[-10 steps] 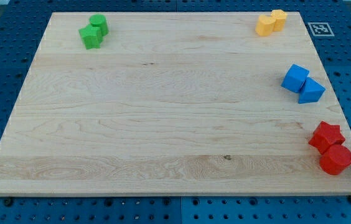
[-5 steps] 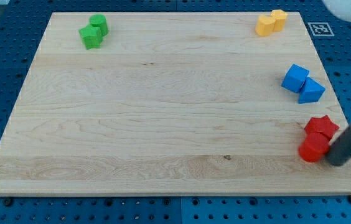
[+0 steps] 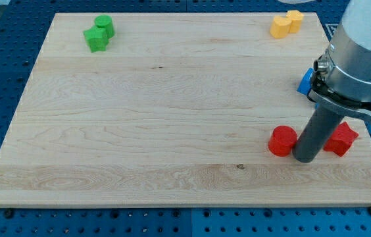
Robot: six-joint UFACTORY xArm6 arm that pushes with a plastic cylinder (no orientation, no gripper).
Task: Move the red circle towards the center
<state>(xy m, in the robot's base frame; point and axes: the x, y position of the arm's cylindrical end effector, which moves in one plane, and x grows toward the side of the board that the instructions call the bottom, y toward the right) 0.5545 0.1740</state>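
The red circle [image 3: 281, 140] lies on the wooden board [image 3: 172, 112] at the lower right, left of my rod. My tip [image 3: 303, 158] stands right against the circle's right side. A red star [image 3: 340, 138] lies just to the right of the rod, partly hidden behind it. The rod and the arm's grey body rise toward the view's upper right.
Two green blocks [image 3: 98, 33] sit at the top left. Two yellow blocks [image 3: 285, 24] sit at the top right. A blue block [image 3: 304, 82] shows only partly behind the arm at the right edge. Blue pegboard surrounds the board.
My rod has come in from the right edge and moved left. The red circle has slid left, away from the red star. The arm now hides most of the blue blocks.
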